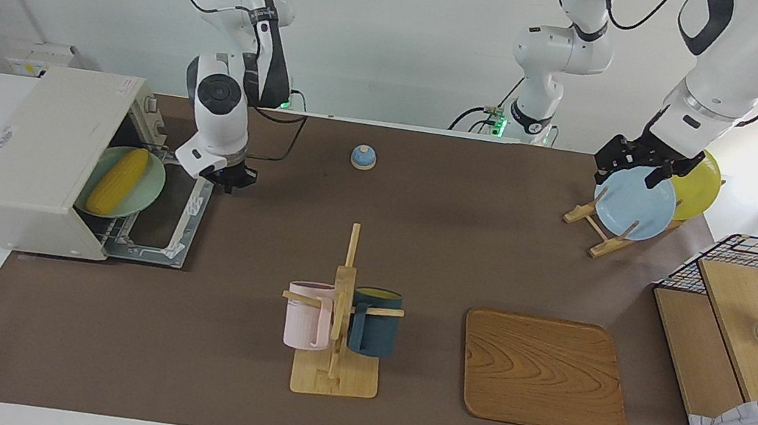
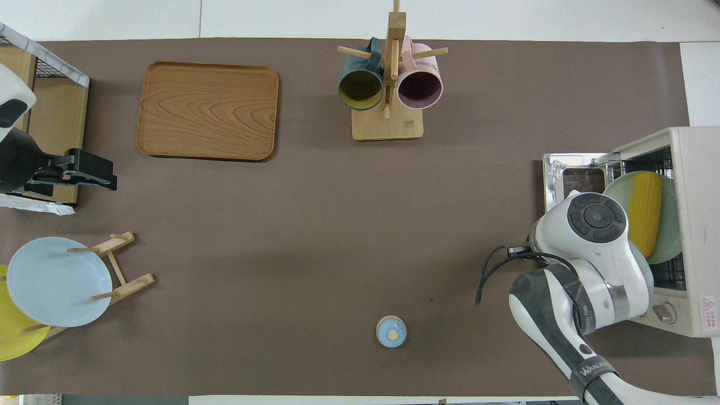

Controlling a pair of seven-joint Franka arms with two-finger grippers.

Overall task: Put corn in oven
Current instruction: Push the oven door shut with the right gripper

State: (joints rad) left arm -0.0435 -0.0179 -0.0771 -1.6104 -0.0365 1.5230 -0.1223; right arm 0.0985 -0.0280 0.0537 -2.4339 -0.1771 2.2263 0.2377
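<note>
The right tool (image 1: 230,182) is seen hanging over the bench (image 1: 236,385) at the robot-side corner of the oven's lowered door (image 1: 164,212); nothing is held in it, and how far its fingers are parted cannot be told from either view; in the overhead view it is hidden under the arm's own wrist. The left tool (image 1: 642,164) is held at the upper rim of the pale blue plate (image 1: 636,203), which stands in a wooden rack (image 1: 595,232) at the left arm's end of the bench; its fingers are fully open; in the overhead view this tool (image 2: 93,174) is seen as a dark block beside the wire-and-wood basket box (image 1: 746,345).

The corn (image 1: 118,180) is laid on a pale green plate (image 1: 147,198), and the plate is set on the wire rack just inside the oven (image 1: 38,153); the plate's edge reaches out a little over the open door. The oven is placed at the right arm's end of the bench, with its front turned toward the bench's middle. In the overhead view the corn (image 2: 644,212) is shown lengthwise on the plate, partly covered by the arm.

A yellow plate (image 1: 702,185) is stood in the same rack, touching the blue one. A small blue bell (image 1: 363,157) is found near the robots' edge; farther from the robots a mug stand (image 1: 335,355) carries a pink mug (image 1: 307,315) and a dark teal mug (image 1: 375,322); beside it, toward the left arm's end, a wooden tray (image 1: 542,372) is laid flat.
</note>
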